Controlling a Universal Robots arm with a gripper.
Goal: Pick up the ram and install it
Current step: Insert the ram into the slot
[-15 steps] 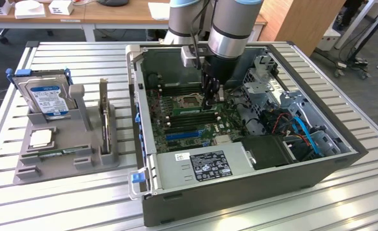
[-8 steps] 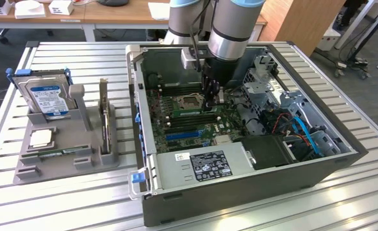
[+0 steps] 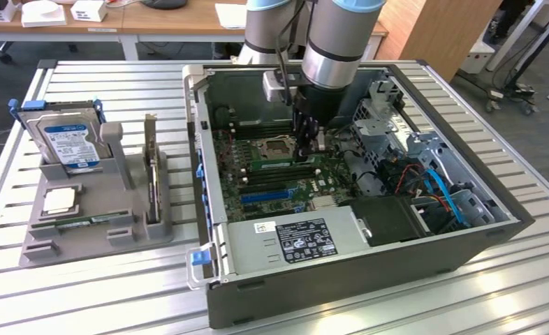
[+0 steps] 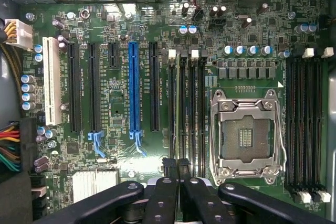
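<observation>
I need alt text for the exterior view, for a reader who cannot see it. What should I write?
A robot arm reaches down into an open computer case, its shut gripper close above the motherboard. At the exterior view's left, a grey holder carries a hard drive, an upright card and a green ram stick.

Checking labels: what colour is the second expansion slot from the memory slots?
Expansion slot: blue, clearest in wrist view.
</observation>
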